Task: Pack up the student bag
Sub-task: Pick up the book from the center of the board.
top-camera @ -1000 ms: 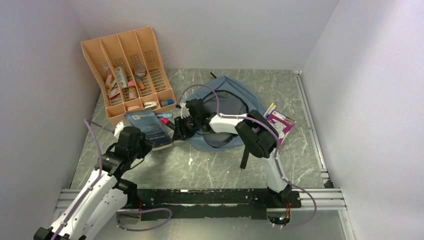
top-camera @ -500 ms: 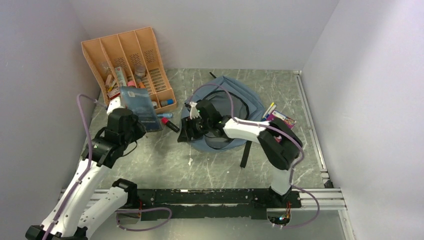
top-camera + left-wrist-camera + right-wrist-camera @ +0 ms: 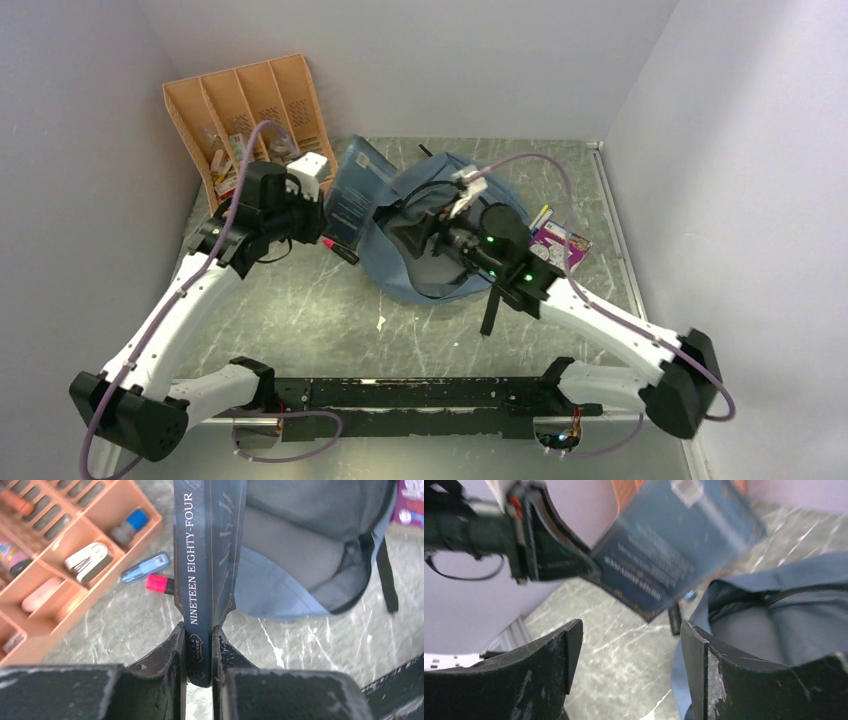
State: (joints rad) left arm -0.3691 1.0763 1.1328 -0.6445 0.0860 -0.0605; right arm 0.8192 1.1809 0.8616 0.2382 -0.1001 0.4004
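Book [image 3: 352, 195] swung up, now on edge just left of bag [image 3: 410, 285] mouth. Left gripper [image 3: 199, 645] pinches its spine end; right gripper [image 3: 626, 645] spread, empty, nearer the opening.

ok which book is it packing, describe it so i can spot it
Find the grey-blue student bag mid-table. At its left edge the left gripper clamps a dark blue book. Unlike the purple book, its spine reads NINETEEN EIGHTY-FOUR in white.
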